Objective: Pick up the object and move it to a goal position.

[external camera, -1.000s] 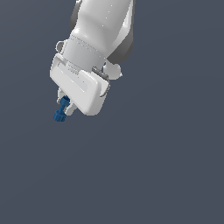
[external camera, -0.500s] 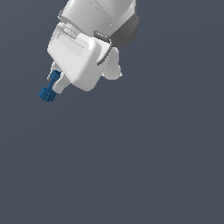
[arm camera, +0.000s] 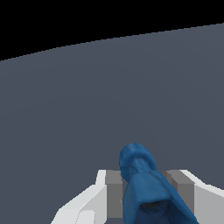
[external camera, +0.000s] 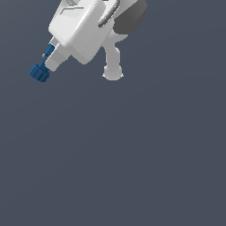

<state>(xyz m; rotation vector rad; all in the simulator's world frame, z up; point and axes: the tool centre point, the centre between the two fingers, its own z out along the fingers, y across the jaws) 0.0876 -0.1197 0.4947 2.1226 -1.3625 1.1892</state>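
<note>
1 small blue knob (external camera: 40, 72) sits clamped in your tool (external camera: 49, 59), stem pinched between both fingers (arm camera: 114, 189) so the ridged head pokes out. It hangs well above the grey table (external camera: 145, 159) for carrying; no goal marker shows.

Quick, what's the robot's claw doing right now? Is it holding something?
Gripper: closed on the small dark-blue object, whose ridged knob sticks out past the fingertips.

Text: none can be read in either view.
Labels and brands: none to be read on the white tool (external camera: 49, 62).
Numbers and signs: none legible on the blue object (external camera: 39, 72).
</note>
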